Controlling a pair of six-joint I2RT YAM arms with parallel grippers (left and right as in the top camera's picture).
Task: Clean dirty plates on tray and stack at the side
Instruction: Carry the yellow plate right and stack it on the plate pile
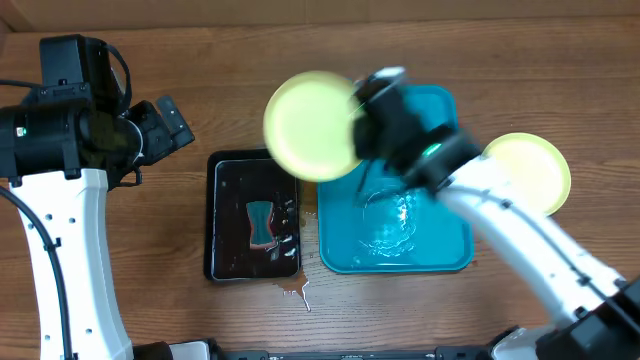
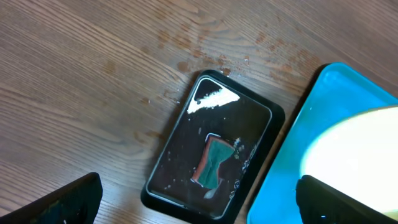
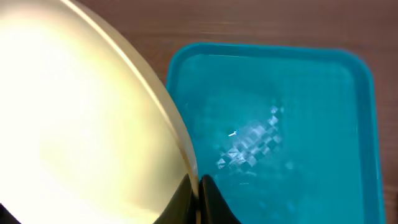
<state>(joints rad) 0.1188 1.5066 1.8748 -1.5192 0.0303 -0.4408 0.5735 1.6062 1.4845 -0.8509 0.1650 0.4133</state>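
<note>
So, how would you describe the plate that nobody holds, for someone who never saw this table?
Find the turquoise tray. Just past its right edge a pale yellow plate lies flat on the table, partly hidden by the right arm. The other yellow plate is held up by the right gripper at the tray's far left corner; this one is ungripped.

White links; black joints, cables, left tool; green light.
</note>
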